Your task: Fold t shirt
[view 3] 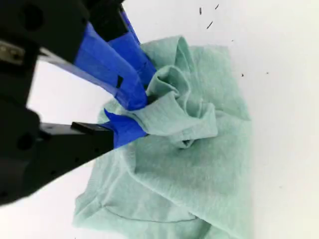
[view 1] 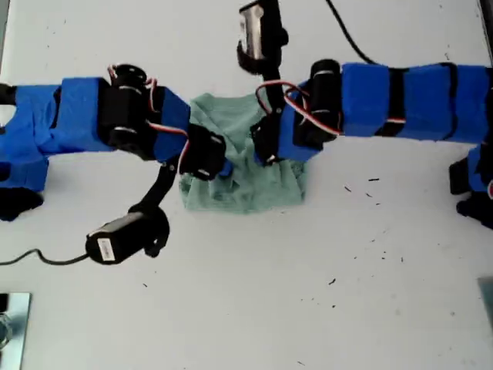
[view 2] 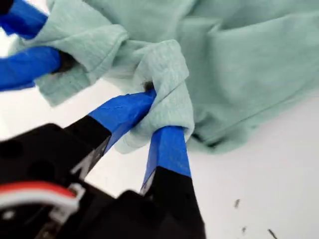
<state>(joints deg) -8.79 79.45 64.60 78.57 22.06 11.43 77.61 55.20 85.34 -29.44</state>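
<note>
The pale sage-green t shirt (view 1: 243,185) lies bunched on the white table (view 1: 308,308), between two blue-taped arms. My first gripper (view 2: 162,114) comes in from the exterior view's left (view 1: 222,168) and is shut on a rolled fold of the t shirt (view 2: 239,64). My second gripper (view 3: 142,117) reaches in from the exterior view's right (view 1: 266,150) and is shut on a neighbouring fold of the t shirt (view 3: 199,169). Its blue fingers (view 2: 30,64) show just beyond my first gripper's fold. In the exterior view blue fingertips peek out from under the gripper bodies.
Two wrist cameras stick out from the arms, one (view 1: 123,235) toward the front, one (view 1: 258,31) toward the back. Black cables (view 1: 38,258) (view 1: 347,31) trail across the table. A metallic object (view 1: 11,324) sits at the exterior view's lower left corner. Dark specks (view 1: 370,185) dot the table.
</note>
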